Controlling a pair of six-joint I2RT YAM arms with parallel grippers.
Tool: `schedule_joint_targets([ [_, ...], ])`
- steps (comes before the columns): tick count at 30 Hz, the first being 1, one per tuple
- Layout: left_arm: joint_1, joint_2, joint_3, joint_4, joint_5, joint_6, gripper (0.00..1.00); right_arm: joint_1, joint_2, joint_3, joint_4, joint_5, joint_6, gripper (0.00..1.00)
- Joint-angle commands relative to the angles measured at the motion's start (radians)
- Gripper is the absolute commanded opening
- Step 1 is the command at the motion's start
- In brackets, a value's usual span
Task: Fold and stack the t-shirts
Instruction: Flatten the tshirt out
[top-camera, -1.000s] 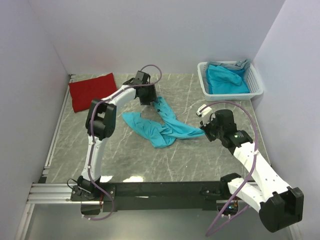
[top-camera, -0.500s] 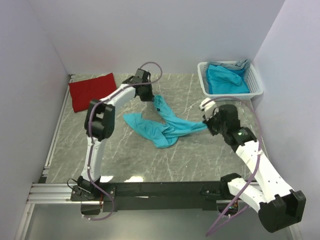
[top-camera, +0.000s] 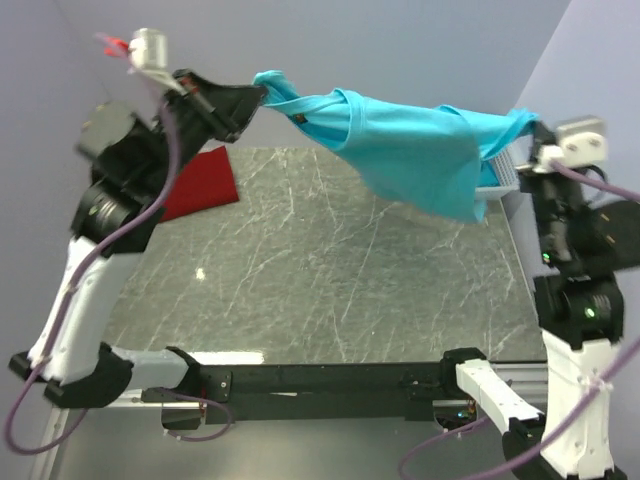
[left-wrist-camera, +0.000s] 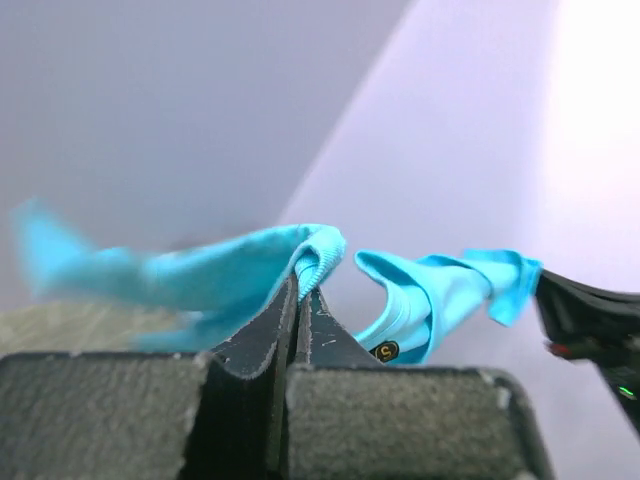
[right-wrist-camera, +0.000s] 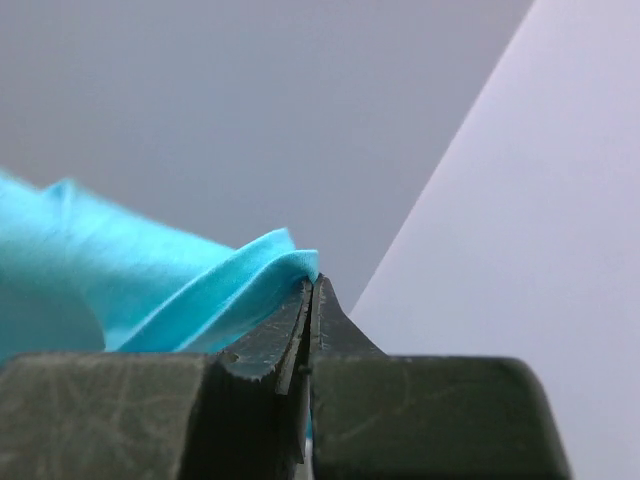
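Observation:
A turquoise t-shirt (top-camera: 410, 145) hangs stretched in the air above the table, held between both arms. My left gripper (top-camera: 262, 93) is shut on its left end, the ribbed edge (left-wrist-camera: 318, 255) pinched at the fingertips (left-wrist-camera: 312, 318). At the shirt's right end my right gripper (top-camera: 533, 130) is shut on a fold (right-wrist-camera: 230, 285). In the left wrist view a small dark label (left-wrist-camera: 384, 351) shows inside the cloth. A folded red t-shirt (top-camera: 200, 180) lies on the table at the far left.
The white slatted basket (top-camera: 506, 172) stands at the far right, mostly hidden behind the hanging shirt. The grey marble table (top-camera: 330, 280) lies below, with walls on the left, back and right.
The left gripper has shut on the turquoise shirt. Both arms have risen high and lifted the shirt off the table, spreading it between them.

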Motion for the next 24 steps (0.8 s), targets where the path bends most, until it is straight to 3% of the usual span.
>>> schedule_joint_targets([
  [1,-0.061,0.021,-0.057,-0.033,0.02,-0.047,0.0,-0.007,0.0,0.11,0.055,0.04,0.031,0.0],
  [7,-0.192,-0.054,-0.11,-0.041,0.017,-0.069,0.01,-0.01,0.075,0.245,0.056,0.023,0.057,0.0],
  [19,-0.327,-0.051,-0.185,0.013,0.164,-0.119,0.0,-0.008,0.153,0.239,0.121,0.043,0.126,0.0],
  [22,-0.336,-0.124,-0.267,0.07,0.145,-0.135,0.0,-0.007,0.227,0.297,0.092,-0.016,0.172,0.0],
  [24,-0.337,-0.188,-0.424,0.126,0.1,-0.164,0.0,-0.004,0.3,0.334,0.069,-0.079,0.231,0.0],
])
